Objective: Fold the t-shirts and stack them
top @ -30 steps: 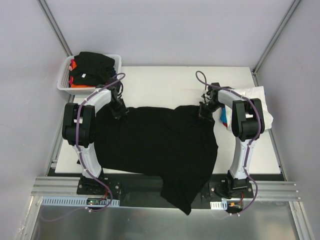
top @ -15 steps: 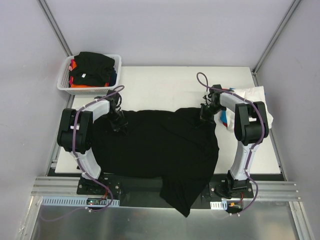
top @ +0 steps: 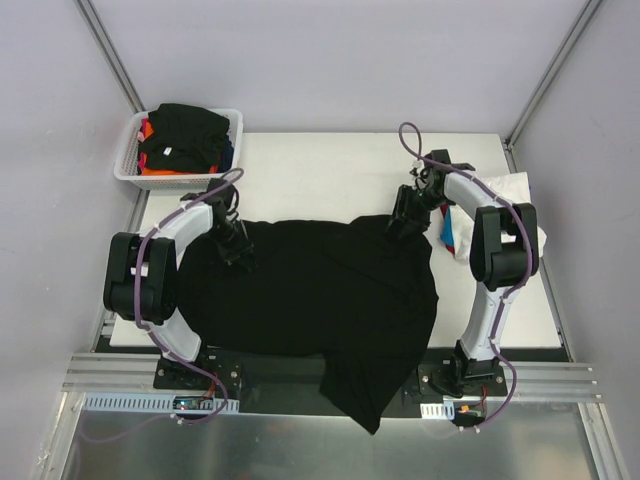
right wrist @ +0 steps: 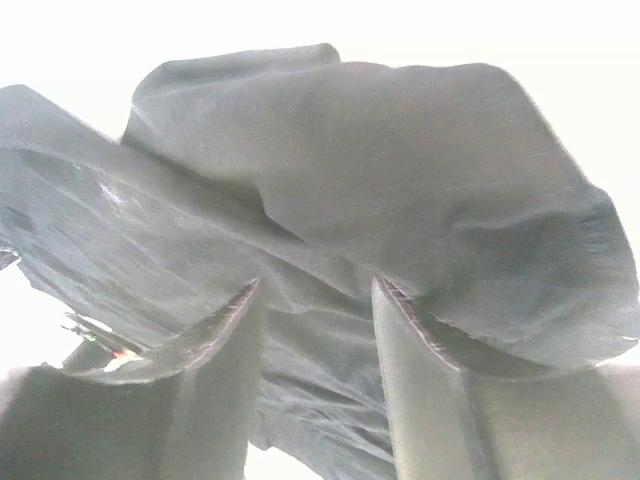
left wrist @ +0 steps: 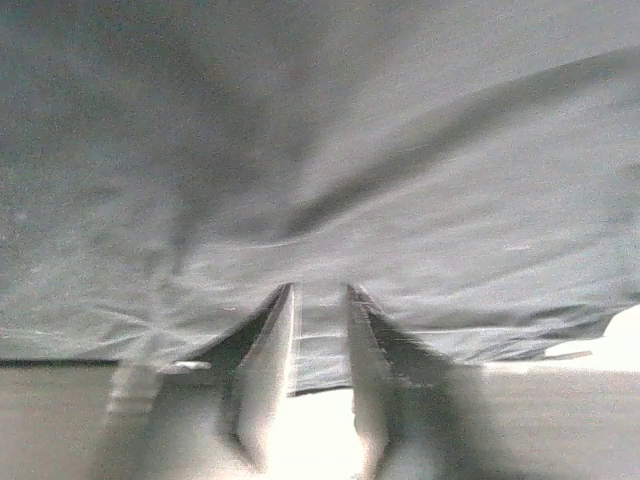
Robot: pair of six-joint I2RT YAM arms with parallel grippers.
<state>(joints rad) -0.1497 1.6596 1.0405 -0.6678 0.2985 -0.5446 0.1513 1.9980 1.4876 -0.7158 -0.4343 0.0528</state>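
T-shirt (top: pixel 320 290), black, across white table (top: pixel 330 170).

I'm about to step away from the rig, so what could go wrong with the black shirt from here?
1. The black t-shirt hangs over the table's near edge between the arm bases; it might slide off or snag there.
2. Cloth is bunched at the right end effector, whose jaws stand parted; left so, the fold may come out creased.
3. The right arm's elbow sits beside the white t-shirt; a swing could disturb it.
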